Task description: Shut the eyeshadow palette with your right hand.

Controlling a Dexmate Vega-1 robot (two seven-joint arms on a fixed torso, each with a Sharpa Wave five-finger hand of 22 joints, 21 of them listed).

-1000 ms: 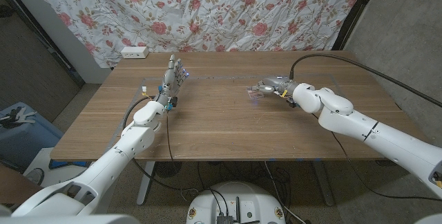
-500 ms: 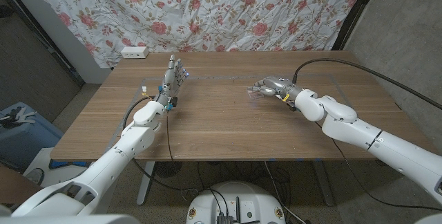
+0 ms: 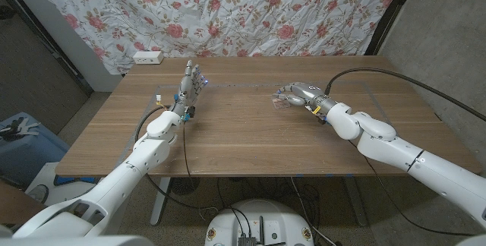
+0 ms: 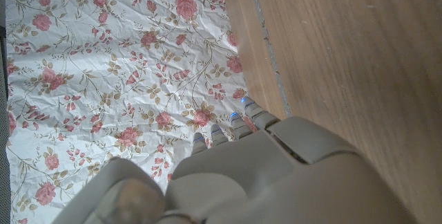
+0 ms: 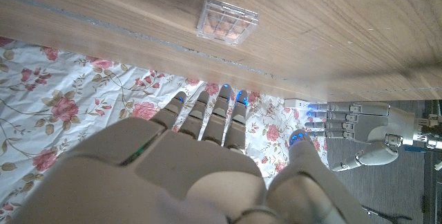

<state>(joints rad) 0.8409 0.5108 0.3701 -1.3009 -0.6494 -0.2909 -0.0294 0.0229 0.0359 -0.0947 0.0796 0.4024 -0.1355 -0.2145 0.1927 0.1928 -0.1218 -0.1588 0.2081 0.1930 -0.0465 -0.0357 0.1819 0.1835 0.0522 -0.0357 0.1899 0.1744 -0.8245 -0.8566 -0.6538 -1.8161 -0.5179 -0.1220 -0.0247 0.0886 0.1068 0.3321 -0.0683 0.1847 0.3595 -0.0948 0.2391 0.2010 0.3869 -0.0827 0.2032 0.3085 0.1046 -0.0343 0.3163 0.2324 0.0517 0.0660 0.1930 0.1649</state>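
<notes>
One eyeshadow palette (image 5: pixel 227 22), two robot hands (left robot hand (image 3: pixel 190 81), right robot hand (image 3: pixel 298 93)).

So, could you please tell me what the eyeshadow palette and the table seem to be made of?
The eyeshadow palette looks like clear glossy plastic: its case is see-through, with pinkish pans showing inside. The table looks like wood or wood-look laminate with a matte finish: brown grain lines run along it.

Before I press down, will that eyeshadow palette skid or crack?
The eyeshadow palette looks like thin clear plastic, so probably stiff but brittle under hard pressure. It lies flat and low on the smooth wooden table, so it likely slides rather than tips. The right hand should press gently.
</notes>
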